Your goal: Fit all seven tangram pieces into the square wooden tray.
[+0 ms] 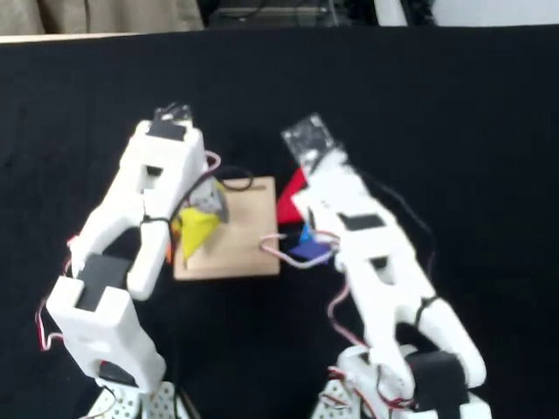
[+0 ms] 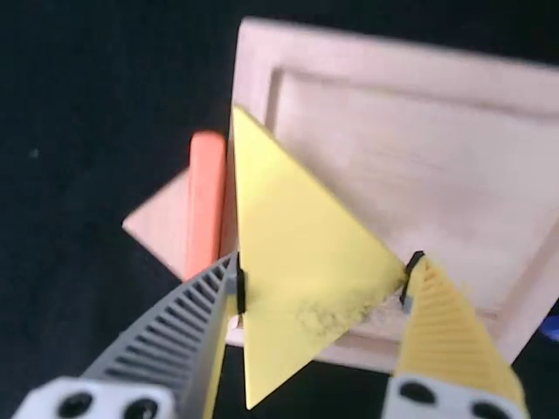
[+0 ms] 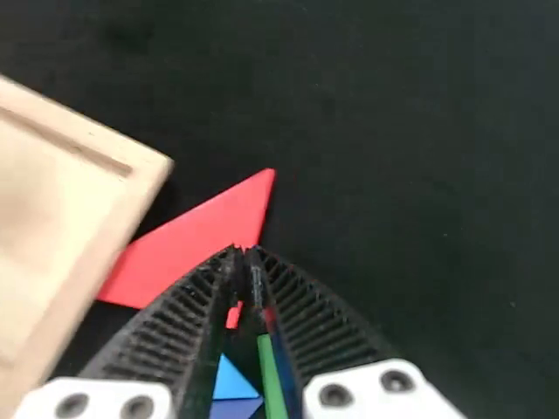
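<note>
Left gripper (image 2: 323,275) is clamped on the yellow triangle (image 2: 297,253), holding it tilted over the left rim of the wooden tray (image 2: 454,78). I see an orange piece (image 2: 206,201) just outside that rim. Right gripper (image 3: 243,262) is closed, tips together over the red triangle (image 3: 196,236), which lies on the cloth beside the tray; blue piece (image 3: 231,381) and green piece (image 3: 269,375) under it.

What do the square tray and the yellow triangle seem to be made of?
The tray looks like pale, unvarnished wood: matte, with faint grain. The yellow triangle is flat, opaque and evenly coloured, so probably painted wood or plastic; pale scuffs near one edge suggest worn paint, but that is uncertain.
</note>
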